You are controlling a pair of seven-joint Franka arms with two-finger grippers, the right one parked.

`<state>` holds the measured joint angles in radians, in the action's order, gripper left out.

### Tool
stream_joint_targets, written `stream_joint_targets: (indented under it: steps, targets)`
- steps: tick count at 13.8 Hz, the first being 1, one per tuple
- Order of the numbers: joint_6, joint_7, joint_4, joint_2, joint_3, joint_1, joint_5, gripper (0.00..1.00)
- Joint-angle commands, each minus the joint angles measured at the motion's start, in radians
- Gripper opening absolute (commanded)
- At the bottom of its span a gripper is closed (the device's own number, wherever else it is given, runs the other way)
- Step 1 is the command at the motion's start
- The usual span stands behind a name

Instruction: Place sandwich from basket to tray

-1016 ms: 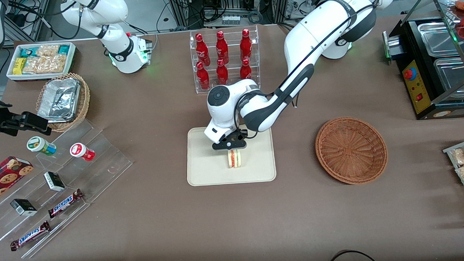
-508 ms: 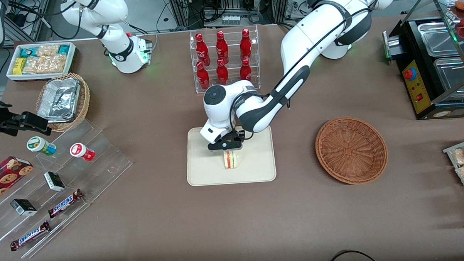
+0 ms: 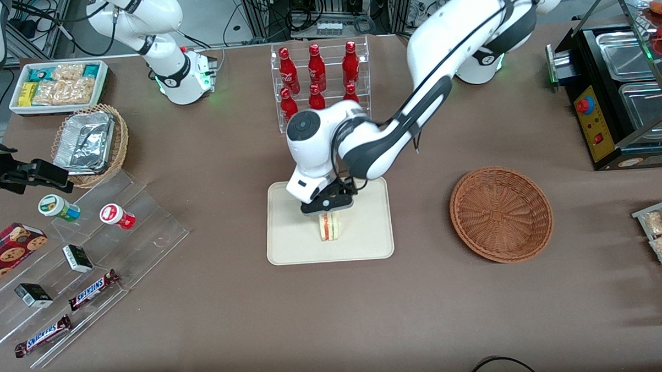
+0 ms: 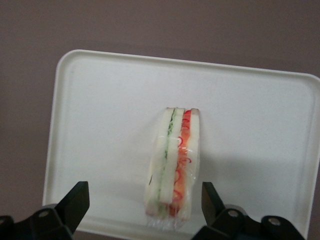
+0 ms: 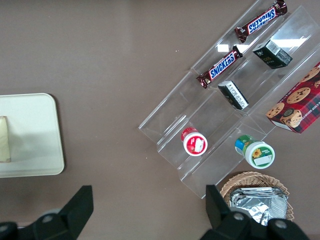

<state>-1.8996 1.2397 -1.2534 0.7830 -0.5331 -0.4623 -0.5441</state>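
Observation:
The sandwich [image 3: 328, 227] [image 4: 175, 165] stands on its cut edge near the middle of the cream tray [image 3: 289, 242] [image 4: 100, 125], its red and green filling showing. My left gripper [image 3: 327, 204] [image 4: 144, 194] hovers just above it, open. Its black fingers [image 4: 75, 200] stand wide on either side of the sandwich, clear of the bread. The reddish-brown basket [image 3: 501, 213] sits empty beside the tray, toward the working arm's end of the table. The right wrist view catches one end of the tray [image 5: 30, 135] with a sliver of the sandwich [image 5: 4, 139].
A clear rack of red bottles [image 3: 319, 82] stands farther from the camera than the tray. Toward the parked arm's end are acrylic steps with snacks [image 3: 80, 255], a tan basket of foil containers [image 3: 90, 142] and a white bin [image 3: 57, 85]. A black appliance [image 3: 625, 87] stands at the working arm's end.
The gripper and sandwich shifted slightly toward the parked arm's end over the tray. The arm's wrist has since risen while the sandwich stays standing on the tray.

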Motion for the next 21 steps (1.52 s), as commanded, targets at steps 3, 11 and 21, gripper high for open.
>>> stream_joint_targets:
  steps: [3, 11, 21]
  targets:
    - [0.195, -0.006, -0.043, -0.233, -0.005, 0.143, 0.119, 0.99]
    - [0.549, -0.5, -0.066, -0.533, -0.004, 0.517, 0.377, 0.99]
    - [0.626, -1.127, -0.225, -0.772, 0.311, 0.602, 0.503, 0.99]
